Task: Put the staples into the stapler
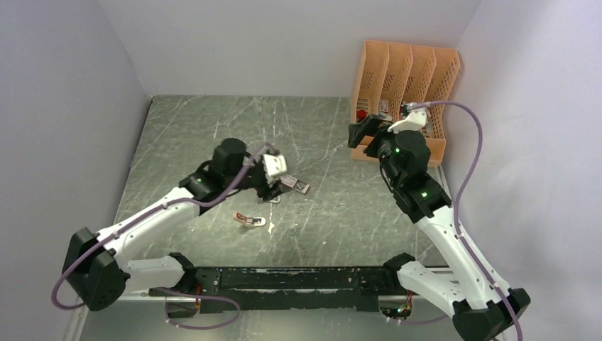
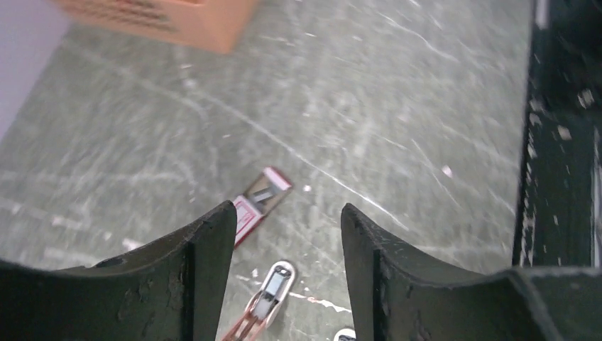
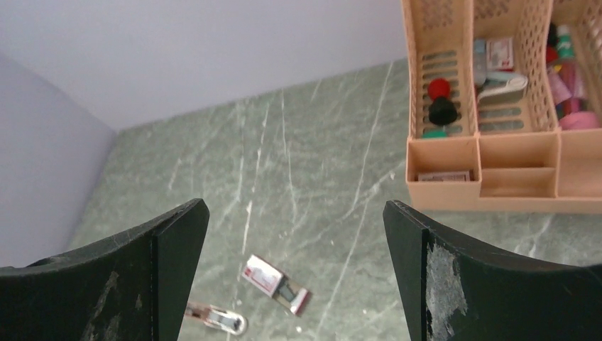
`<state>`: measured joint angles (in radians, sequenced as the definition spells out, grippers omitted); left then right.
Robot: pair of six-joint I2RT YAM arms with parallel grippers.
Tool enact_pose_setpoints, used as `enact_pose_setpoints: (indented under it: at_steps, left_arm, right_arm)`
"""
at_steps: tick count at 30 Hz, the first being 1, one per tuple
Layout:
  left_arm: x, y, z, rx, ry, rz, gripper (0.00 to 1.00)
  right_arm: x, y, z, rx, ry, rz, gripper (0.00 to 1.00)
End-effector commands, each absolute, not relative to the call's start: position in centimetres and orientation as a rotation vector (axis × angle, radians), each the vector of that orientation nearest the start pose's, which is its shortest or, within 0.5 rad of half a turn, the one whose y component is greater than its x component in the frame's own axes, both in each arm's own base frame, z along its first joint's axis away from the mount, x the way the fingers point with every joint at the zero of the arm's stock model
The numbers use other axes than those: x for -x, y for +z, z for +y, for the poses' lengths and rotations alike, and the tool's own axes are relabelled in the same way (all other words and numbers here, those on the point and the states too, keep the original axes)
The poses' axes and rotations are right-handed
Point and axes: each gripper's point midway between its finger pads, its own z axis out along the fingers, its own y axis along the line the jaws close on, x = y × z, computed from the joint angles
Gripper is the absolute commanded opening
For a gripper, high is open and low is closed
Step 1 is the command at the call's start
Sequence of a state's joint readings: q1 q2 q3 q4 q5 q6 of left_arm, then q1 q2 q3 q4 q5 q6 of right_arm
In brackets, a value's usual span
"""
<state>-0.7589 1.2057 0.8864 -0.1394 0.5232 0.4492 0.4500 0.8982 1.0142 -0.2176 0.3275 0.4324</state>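
Observation:
The red-and-white staple box (image 1: 295,186) lies on the grey-green tabletop with its greyish inner tray slid partly out and a staple strip showing. It also shows in the left wrist view (image 2: 257,203) and the right wrist view (image 3: 275,283). A salmon-pink mini stapler (image 1: 250,220) lies opened out nearer the arms' bases, also seen from the left wrist (image 2: 266,302) and from the right wrist (image 3: 216,318). My left gripper (image 1: 272,190) (image 2: 287,209) is open and empty, hovering above and just beside the box. My right gripper (image 1: 358,133) (image 3: 294,206) is open and empty, raised near the organiser.
An orange desk organiser (image 1: 405,99) (image 3: 483,153) stands at the back right, holding small stationery. A small white-tipped item (image 2: 346,334) lies by the stapler, cut off by the frame edge. A black rail (image 1: 298,280) runs along the near table edge. Walls close in the left, back and right.

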Motion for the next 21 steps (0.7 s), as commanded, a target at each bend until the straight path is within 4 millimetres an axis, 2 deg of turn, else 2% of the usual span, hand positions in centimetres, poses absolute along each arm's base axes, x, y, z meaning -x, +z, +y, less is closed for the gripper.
enact_pose_setpoints:
  at_steps: [1, 4, 7, 10, 12, 16, 21]
  left_arm:
    - [-25.8, 25.2, -28.1, -0.977, -0.792, 1.562, 0.63]
    - [-27.6, 25.9, -25.0, -0.742, -0.784, 1.660, 0.69]
    - [-29.3, 25.8, -21.4, -0.473, -0.739, 1.750, 0.77]
    - [-30.6, 24.5, -17.6, -0.234, -0.684, 1.876, 0.82]
    - [-31.2, 22.8, -15.2, -0.102, -0.638, 1.984, 0.83]
    - [-31.5, 20.4, -11.6, 0.071, -0.611, 2.057, 0.83]
    - [-31.5, 19.9, -9.3, 0.099, -0.517, 2.049, 0.82]
  right_arm:
    - [-31.6, 30.5, 13.1, -0.079, 0.423, 1.791, 1.00]
    - [-30.8, 28.5, 15.0, 0.070, 0.490, 1.821, 1.00]
    - [-30.5, 25.2, 16.2, 0.173, 0.507, 1.922, 1.00]
    - [-29.7, 22.1, 18.0, 0.261, 0.541, 2.001, 1.00]
    - [-28.6, 20.4, 19.9, 0.338, 0.548, 2.026, 1.00]
    - [-25.2, 16.1, 24.1, 0.578, 0.459, 2.070, 1.00]
    - [-19.9, 12.1, 28.3, 0.873, 0.512, 2.061, 1.00]
